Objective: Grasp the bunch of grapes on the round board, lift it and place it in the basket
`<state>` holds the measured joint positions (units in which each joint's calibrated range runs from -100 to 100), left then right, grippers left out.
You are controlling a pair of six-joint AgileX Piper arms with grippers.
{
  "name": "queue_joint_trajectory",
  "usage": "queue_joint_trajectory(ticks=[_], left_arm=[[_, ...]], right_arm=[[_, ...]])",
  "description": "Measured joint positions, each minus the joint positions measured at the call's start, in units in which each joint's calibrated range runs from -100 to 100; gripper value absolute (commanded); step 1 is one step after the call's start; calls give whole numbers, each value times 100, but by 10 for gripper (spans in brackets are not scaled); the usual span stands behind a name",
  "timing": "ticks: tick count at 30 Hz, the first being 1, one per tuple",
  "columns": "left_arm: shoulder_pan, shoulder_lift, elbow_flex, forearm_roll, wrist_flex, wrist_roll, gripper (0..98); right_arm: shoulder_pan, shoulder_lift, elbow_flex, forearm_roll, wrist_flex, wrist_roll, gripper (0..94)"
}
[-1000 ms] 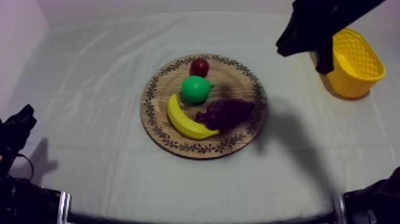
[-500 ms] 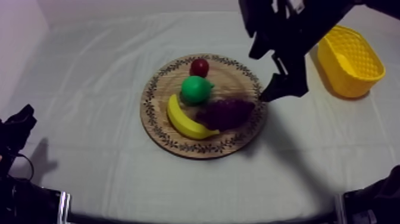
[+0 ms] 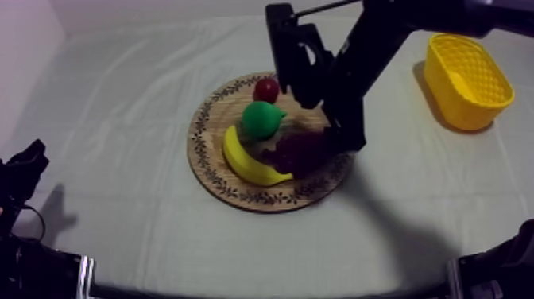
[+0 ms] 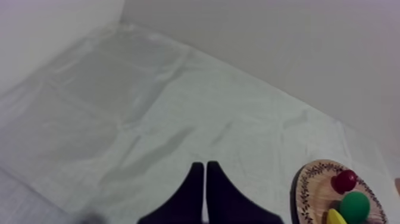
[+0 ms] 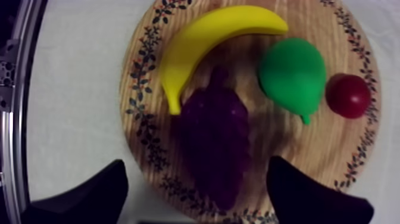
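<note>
— Fingers, left to right?
— My left gripper (image 4: 205, 168) rests low, fingers together. On the wooden board (image 3: 205, 159) the bunch of grapes (image 3: 306, 151) lies beside the banana (image 3: 242, 163); my right gripper (image 5: 196, 173) hangs above it, fingers apart either side. The yellow basket (image 3: 461, 111) stands far right.

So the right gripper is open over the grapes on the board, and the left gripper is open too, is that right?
Not quite. The left gripper is shut: the left wrist view shows its fingers lying together as a narrow wedge. The right gripper is indeed open over the bunch of grapes on the wooden board.
</note>
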<state>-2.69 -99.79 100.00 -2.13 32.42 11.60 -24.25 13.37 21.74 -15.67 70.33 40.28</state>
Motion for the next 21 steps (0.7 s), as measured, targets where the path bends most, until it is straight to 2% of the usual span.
queue_joint_trajectory(ticks=[13,21], left_arm=[[0,0,0,0,0,0,1],[0,0,0,0,0,0,1]], right_arm=[[-102,1216,-321,15,-571,-28,725],[-92,1672,-420,103,-758,4,635]])
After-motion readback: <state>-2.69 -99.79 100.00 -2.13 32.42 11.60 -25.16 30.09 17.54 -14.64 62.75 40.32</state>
